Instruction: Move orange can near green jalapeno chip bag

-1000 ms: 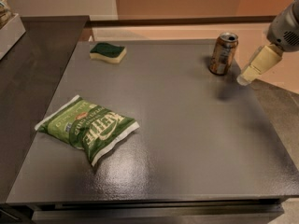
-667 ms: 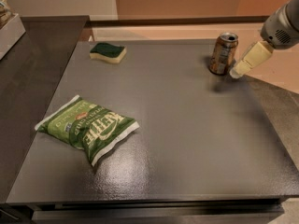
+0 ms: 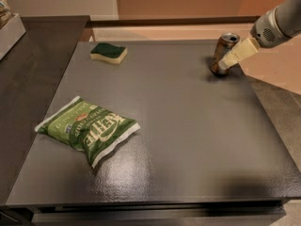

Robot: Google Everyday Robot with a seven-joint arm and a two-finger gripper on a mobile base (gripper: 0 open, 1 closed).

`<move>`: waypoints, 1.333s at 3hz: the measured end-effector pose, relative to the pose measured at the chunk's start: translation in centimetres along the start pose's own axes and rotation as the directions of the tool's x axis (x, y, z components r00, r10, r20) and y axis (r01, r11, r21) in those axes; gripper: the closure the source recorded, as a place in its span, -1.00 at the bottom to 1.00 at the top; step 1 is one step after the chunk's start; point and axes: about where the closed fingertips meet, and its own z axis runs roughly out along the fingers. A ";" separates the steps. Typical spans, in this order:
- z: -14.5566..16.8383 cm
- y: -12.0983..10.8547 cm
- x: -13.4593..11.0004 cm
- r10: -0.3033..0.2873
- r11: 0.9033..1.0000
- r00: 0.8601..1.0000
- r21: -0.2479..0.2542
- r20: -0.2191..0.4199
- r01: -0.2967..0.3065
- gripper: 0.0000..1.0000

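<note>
At the left front of the surface (image 3: 188, 126) lies the green jalapeno chip bag (image 3: 89, 128), flat and crinkled, well apart from everything else. Behind it, toward the back left, sits a green-topped sponge (image 3: 108, 52), off any straight line between bag and can. Across a wide bare stretch, at the back right corner, the orange can (image 3: 225, 44) stands upright, in the same spot as a second ago. What has changed is the gripper (image 3: 229, 60). A second ago it hung just to the can's right and clear of it, and now its pale tip has come in from the right and overlaps the can's lower side. Whether the jaws are open around the can or closed on it I cannot tell. This reads as the reach ending and the grasp either about to be made or just made. The carry to the bag has not begun, and nothing blocks that path.
</note>
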 end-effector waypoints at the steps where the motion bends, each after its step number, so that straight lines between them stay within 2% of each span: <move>1: 1.0 -0.4 -1.3 0.020 0.999 0.999 -0.025 0.036 -0.019 -1.00; 2: 1.9 -0.4 -2.1 0.034 0.998 0.998 -0.052 0.051 -0.032 -0.63; 4: 1.9 -0.3 -2.3 0.060 0.995 0.997 -0.085 0.048 -0.056 0.28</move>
